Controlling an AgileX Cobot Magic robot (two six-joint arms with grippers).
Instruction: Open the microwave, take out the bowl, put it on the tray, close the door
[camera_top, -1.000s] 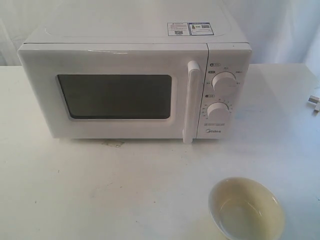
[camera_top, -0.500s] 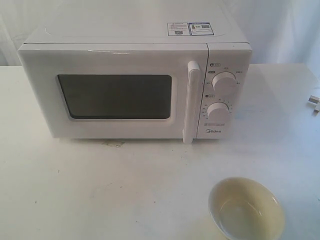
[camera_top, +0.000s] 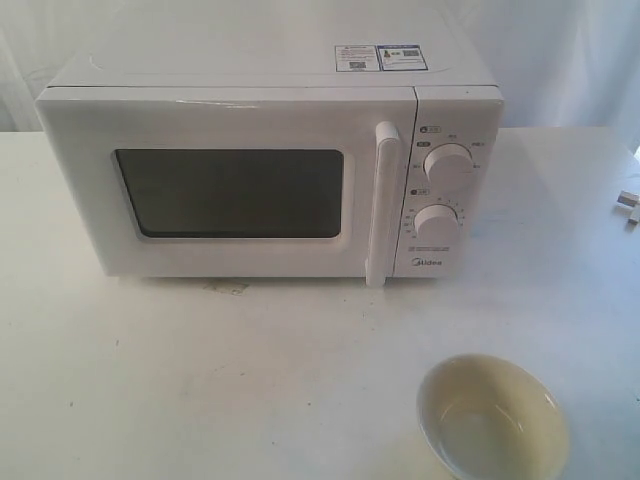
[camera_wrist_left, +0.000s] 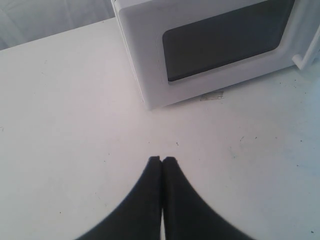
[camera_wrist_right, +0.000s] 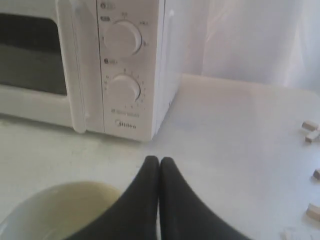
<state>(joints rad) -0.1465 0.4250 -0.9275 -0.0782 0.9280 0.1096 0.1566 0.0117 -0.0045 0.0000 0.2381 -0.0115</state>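
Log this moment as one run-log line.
door shut | bowl empty, on table in front of microwave | left gripper shut, empty | right gripper shut, empty, near bowl

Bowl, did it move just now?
No. The bowl sits in the same spot in front of the microwave, as before.

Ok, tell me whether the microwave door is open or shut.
Shut: the door sits flush with the control panel, no gap visible.

Exterior high, front-on to microwave; left wrist view higher, looking down at its left front corner; right wrist view low, near its front.
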